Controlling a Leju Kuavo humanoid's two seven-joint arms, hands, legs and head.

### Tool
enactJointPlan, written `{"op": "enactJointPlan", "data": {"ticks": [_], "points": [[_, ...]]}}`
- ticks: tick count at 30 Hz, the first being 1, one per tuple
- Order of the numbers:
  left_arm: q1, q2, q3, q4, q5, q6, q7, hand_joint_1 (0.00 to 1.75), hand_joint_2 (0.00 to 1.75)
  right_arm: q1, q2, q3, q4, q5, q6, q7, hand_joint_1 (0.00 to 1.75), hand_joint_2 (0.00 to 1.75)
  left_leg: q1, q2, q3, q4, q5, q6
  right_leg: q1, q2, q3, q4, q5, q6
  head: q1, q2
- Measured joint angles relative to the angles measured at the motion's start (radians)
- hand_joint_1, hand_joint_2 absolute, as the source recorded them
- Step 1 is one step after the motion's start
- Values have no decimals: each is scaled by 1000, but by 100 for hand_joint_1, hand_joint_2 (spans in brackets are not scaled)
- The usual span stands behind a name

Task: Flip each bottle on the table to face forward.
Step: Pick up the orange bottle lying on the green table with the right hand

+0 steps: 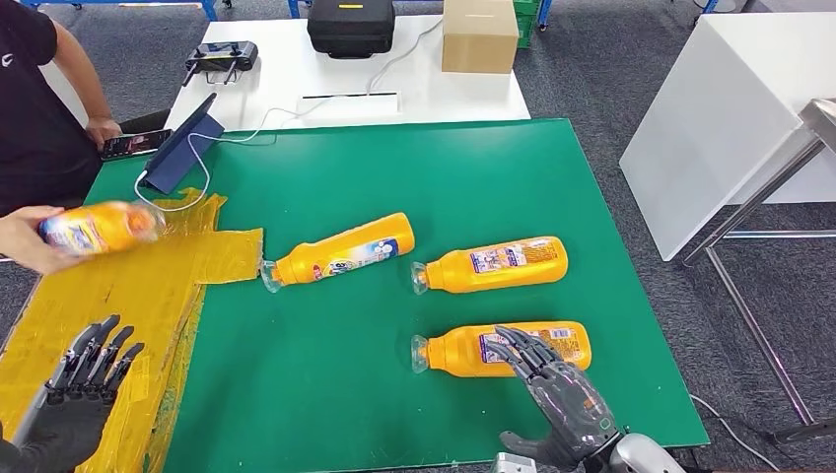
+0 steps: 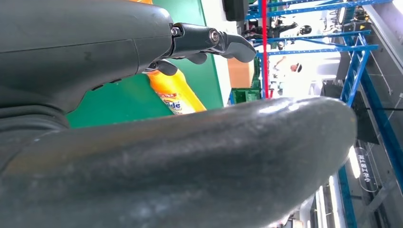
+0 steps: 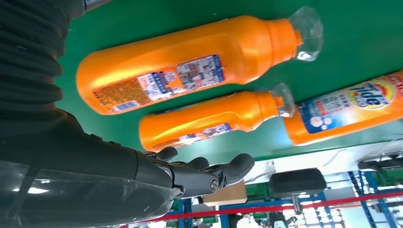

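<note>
Three orange bottles lie on their sides on the green desk (image 1: pixel 592 197). The nearest bottle (image 1: pixel 503 349) rests close to the near edge, toward the right, its clear cap pointing left and a small-print label turned up, which looks like its back face. The middle bottle (image 1: pixel 490 263) lies just beyond it, parallel, cap also left, showing the same kind of small-print label. The third bottle (image 1: pixel 340 254) lies further left and slightly angled, with its bright brand label up, so it reads as already facing forward.

The right hand (image 1: pixel 557 389) reaches over the nearest bottle from the near edge, fingers apart and extended above the bottle's base end; it holds nothing, and I cannot tell whether the fingertips touch the plastic yet. The left hand (image 1: pixel 84 379) hangs over the yellow sheet (image 1: pixel 138 286) at the desk's left edge, fingers spread, empty.

The step in hand appears to be the approach to the nearest bottle. The next move calls for the right hand to close around the bottle's body, then roll it half a turn about its long axis so the brand label comes up, without knocking the middle bottle beside it.

At the far left edge a person's hand (image 1: pixel 25 241) holds a fourth bottle (image 1: pixel 99 227) above the yellow sheet. A tablet (image 1: pixel 182 148) stands at the far left corner.
</note>
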Motion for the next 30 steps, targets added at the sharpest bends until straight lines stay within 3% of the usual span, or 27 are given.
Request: {"op": "enactJointPlan", "data": {"ticks": [9,17,30], "points": [[5,-16,13,-12,20,-11,22,0,0,28,-36,-78,-17,28,14,35,0,175,0,0,1,0,0,0,0,0,1,0,0,0,0,0],[-3,-17,11,-17,58,-2,55,0,0,-22,-28,-188,10,38,129,57,0,175,0,1,2,0,0,0,0,0,1,0,0,0,0,0],[-34,-4,-19,-16,94,32,74,0,0,-121,10,-192,109,61,210,71,0,175,0,1,2,0,1,0,0,0,1,0,0,0,0,0]]}}
